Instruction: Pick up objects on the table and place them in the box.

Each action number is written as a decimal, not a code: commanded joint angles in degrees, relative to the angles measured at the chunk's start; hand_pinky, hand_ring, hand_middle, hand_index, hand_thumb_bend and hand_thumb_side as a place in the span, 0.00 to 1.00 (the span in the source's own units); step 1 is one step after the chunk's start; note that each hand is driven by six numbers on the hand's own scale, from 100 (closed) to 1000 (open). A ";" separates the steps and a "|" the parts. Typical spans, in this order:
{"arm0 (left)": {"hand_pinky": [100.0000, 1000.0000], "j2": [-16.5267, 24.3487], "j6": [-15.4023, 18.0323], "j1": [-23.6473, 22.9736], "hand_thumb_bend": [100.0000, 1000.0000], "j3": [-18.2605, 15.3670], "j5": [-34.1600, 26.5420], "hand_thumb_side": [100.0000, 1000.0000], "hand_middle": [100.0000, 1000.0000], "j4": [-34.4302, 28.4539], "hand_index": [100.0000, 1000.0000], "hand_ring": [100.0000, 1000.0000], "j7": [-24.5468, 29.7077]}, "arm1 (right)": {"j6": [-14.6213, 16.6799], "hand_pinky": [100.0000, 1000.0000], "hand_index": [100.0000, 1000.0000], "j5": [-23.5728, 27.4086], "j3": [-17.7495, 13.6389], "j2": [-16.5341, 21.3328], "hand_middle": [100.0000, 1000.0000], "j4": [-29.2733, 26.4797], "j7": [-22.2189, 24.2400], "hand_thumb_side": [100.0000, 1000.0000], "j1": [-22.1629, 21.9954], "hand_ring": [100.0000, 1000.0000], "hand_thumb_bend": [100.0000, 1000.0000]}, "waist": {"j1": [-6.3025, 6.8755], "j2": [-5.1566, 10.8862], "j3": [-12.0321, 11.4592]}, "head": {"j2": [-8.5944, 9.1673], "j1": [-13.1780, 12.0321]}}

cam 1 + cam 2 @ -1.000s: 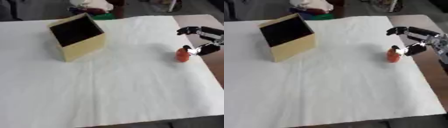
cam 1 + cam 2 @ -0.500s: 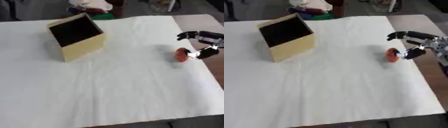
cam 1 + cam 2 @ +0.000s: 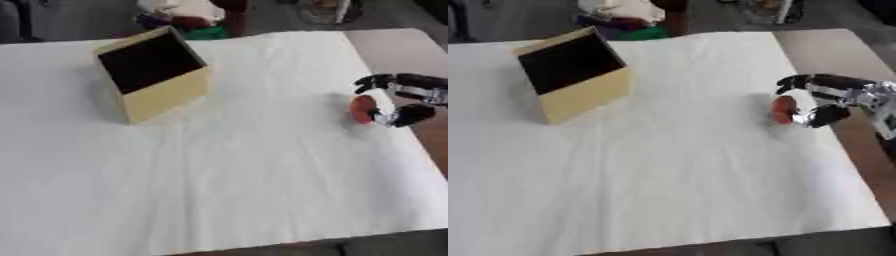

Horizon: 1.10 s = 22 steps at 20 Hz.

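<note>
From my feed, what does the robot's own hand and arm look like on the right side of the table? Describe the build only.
Only the right hand shows. Its fingers are black and segmented, with rounded dark tips. Behind them the wrist is silver-grey metal with a lighter boxy part toward the view's edge. No cables or readable markings can be made out. The left hand is out of view.

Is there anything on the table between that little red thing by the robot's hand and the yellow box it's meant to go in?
Nothing visible. Only bare white tablecloth lies between the red object and the box. The right hand is already at the object, nothing between them.
</note>
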State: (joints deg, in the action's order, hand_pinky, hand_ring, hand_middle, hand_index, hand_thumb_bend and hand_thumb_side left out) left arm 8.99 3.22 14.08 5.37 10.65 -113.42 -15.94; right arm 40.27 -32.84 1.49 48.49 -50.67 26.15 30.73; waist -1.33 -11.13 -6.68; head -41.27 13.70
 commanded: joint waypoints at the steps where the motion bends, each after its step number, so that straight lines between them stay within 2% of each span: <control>1: 0.77 0.58 0.08 0.48 0.00 -0.07 0.27 0.78 0.57 -0.91 0.85 0.62 0.08 | 9.60 0.94 0.89 -1.75 -0.22 1.56 0.97 0.30 8.67 0.45 0.73 1.00 0.00 | 0.00 0.78 0.06 | 0.14 0.09; 5: 0.77 0.55 0.08 0.45 0.00 -0.09 0.26 0.78 0.57 -0.91 0.85 0.62 0.08 | 9.49 0.94 0.88 -3.97 -0.33 1.64 0.97 0.89 7.65 0.51 0.68 1.00 0.00 | 0.04 0.78 0.04 | 0.14 0.11; 8: 0.77 0.52 0.08 0.43 0.00 -0.10 0.27 0.78 0.57 -0.90 0.85 0.62 0.08 | 9.19 0.94 0.88 -5.75 -0.51 1.67 0.97 1.52 6.50 0.50 0.61 1.00 0.00 | 0.05 0.79 0.05 | 0.13 0.13; 10: 0.77 0.51 0.08 0.42 0.00 -0.12 0.27 0.78 0.57 -0.89 0.85 0.62 0.06 | 9.09 0.94 0.87 -6.62 -0.61 1.60 0.96 2.04 5.60 0.40 0.55 1.00 0.00 | 0.05 0.79 0.04 | 0.12 0.12; 11: 0.77 0.50 0.09 0.41 0.00 -0.13 0.27 0.78 0.57 -0.88 0.85 0.62 0.06 | 9.09 0.93 0.85 -6.96 -0.64 1.56 0.95 2.24 5.11 0.29 0.53 1.00 0.00 | 0.05 0.79 0.04 | 0.12 0.13; 12: 0.77 0.49 0.09 0.40 0.00 -0.13 0.27 0.78 0.57 -0.87 0.85 0.62 0.06 | 9.12 0.93 0.84 -7.21 -0.68 1.52 0.95 2.36 4.59 0.23 0.51 1.00 0.00 | 0.05 0.78 0.04 | 0.11 0.13; 18: 0.77 0.45 0.10 0.38 0.00 -0.17 0.29 0.78 0.57 -0.84 0.85 0.62 0.02 | 9.01 0.89 0.67 -6.84 -1.22 1.34 0.87 2.10 -0.78 0.19 0.56 1.00 0.00 | 0.08 0.74 0.03 | 0.10 0.13; 22: 0.77 0.45 0.10 0.38 0.00 -0.20 0.30 0.78 0.57 -0.84 0.85 0.62 0.01 | 8.37 0.86 0.50 -6.24 -1.68 1.38 0.79 1.19 -6.30 0.16 0.66 1.00 0.00 | 0.08 0.73 -0.01 | 0.14 0.13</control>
State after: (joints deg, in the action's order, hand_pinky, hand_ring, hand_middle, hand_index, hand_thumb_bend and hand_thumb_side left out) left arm 8.99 3.22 14.07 5.37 10.65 -113.42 -15.94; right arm 46.77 -39.57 0.59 48.14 -48.50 19.43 30.73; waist -1.18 -11.14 -6.69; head -41.27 13.73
